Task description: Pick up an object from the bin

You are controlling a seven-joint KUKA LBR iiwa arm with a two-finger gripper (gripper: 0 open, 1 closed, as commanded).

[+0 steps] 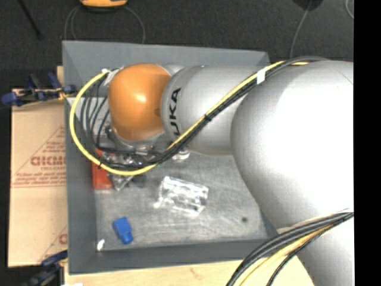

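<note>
We note arm (286, 118): fat silver-grey segments, smooth and rounded, at right of frame. Glossy orange dome cover (136, 103) centre left. Black letters "UKA" (174, 115) beside dome. Yellow cable (72, 124) loops round dome and runs along arm, with black cables (90, 115) inside loop. Gripper (121, 167) below dome: dark shiny metal.

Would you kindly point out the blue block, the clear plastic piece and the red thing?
blue block (122, 230), camera view, middle of its top.
clear plastic piece (181, 195), camera view, its middle.
red thing (100, 177), camera view, its exposed left part.
</note>
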